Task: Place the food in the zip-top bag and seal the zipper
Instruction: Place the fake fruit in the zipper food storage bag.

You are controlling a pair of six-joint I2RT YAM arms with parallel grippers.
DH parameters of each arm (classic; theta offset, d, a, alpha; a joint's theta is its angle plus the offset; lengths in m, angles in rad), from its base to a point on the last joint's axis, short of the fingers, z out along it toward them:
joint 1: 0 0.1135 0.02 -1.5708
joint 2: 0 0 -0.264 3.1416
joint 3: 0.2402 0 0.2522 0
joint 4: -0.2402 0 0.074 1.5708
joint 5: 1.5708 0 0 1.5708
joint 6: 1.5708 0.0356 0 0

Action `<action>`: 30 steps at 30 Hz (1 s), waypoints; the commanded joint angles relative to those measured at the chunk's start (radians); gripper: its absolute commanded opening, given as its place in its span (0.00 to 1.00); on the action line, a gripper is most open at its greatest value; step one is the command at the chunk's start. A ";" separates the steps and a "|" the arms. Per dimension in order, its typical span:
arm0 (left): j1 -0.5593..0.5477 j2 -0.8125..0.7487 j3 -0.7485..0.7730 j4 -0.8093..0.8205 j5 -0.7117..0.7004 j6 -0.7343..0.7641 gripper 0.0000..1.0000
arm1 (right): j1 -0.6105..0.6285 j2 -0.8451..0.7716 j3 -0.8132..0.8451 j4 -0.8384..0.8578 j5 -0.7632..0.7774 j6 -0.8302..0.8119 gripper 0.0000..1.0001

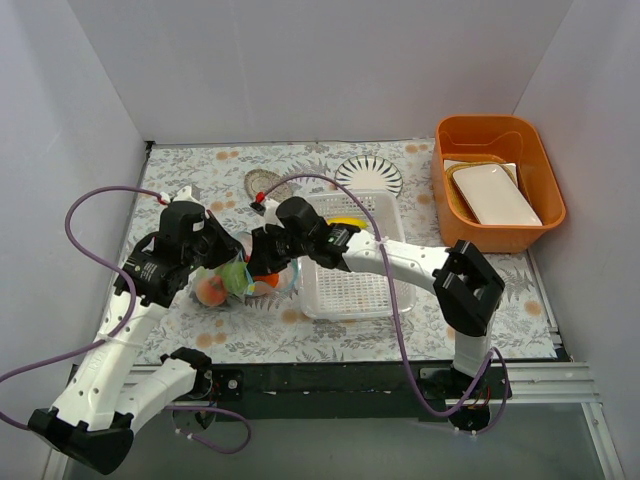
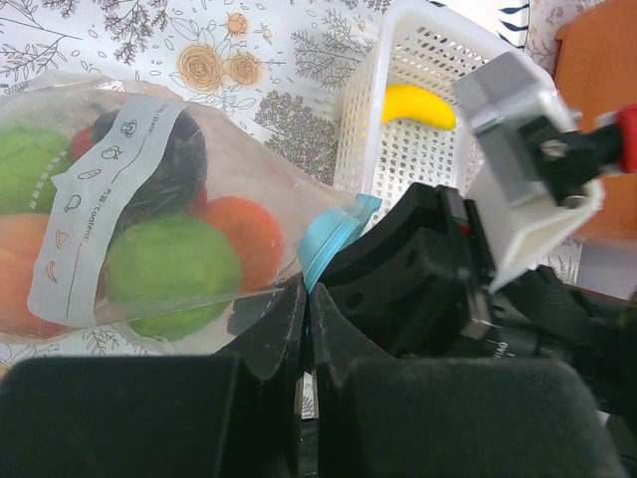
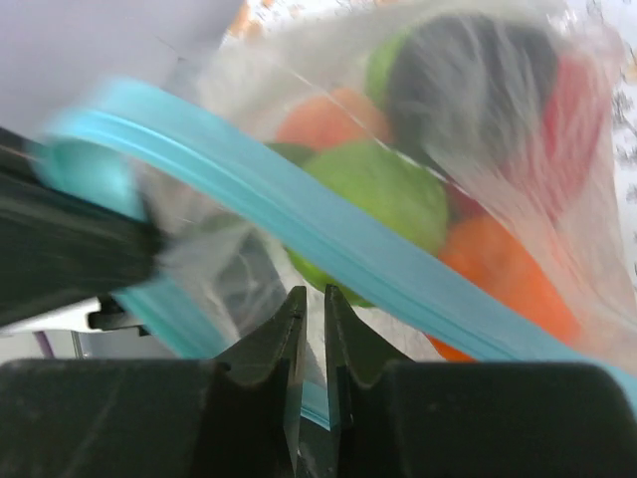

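Looks like a robotics lab test cell dressed up w/ kitchen props. Ref pt: the white perforated basket [image 1: 345,290] mid-table. Plain white panel walls [image 1: 330,70] box in the space behind it & to both sides. Under it, a floral cloth [image 1: 300,335] covers the tabletop. Nearer the camera than the basket, a metal rail [image 1: 545,380] carries 2 bolted robot arms, left arm [image 1: 115,355] & right arm [image 1: 410,262], w/ loose purple cables [image 1: 69,225]. Right of the basket: orange tub [image 1: 500,238] of white dishes [image 1: 495,195]. Just behind the basket: striped plate [image 1: 368,173].
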 commanded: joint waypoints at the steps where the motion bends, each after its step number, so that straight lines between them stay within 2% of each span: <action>1: 0.002 -0.001 0.037 0.011 0.008 0.010 0.00 | 0.008 -0.005 0.070 0.046 -0.050 -0.017 0.21; 5: 0.002 0.002 0.054 -0.001 -0.021 0.008 0.00 | 0.003 -0.049 0.029 0.022 -0.012 -0.027 0.21; 8: 0.002 -0.012 0.063 -0.011 -0.041 0.007 0.00 | -0.010 -0.101 -0.027 0.037 0.034 -0.035 0.27; 16: 0.002 -0.009 0.054 0.002 -0.023 0.003 0.01 | -0.027 -0.039 0.010 0.028 -0.049 -0.017 0.26; 20: 0.002 -0.009 0.036 0.005 -0.009 0.005 0.00 | -0.027 -0.093 0.012 -0.081 0.060 -0.059 0.26; 21: 0.002 -0.013 0.028 0.006 -0.009 0.003 0.00 | -0.029 -0.121 -0.005 -0.089 0.145 -0.067 0.31; 23: 0.002 -0.021 0.019 0.009 -0.011 0.002 0.00 | -0.029 -0.234 -0.111 -0.051 0.241 -0.075 0.35; 25: 0.002 -0.029 0.008 0.017 -0.011 0.000 0.01 | -0.032 -0.320 -0.238 -0.017 0.380 -0.070 0.49; 26: 0.002 -0.029 0.007 0.017 -0.009 0.000 0.01 | -0.035 -0.395 -0.266 -0.008 0.423 -0.067 0.51; 27: 0.002 -0.029 0.007 0.018 -0.009 -0.001 0.00 | -0.040 -0.428 -0.294 -0.014 0.510 -0.055 0.56; 30: 0.002 -0.026 0.005 0.026 -0.003 0.000 0.01 | -0.072 -0.490 -0.321 -0.093 0.615 -0.046 0.67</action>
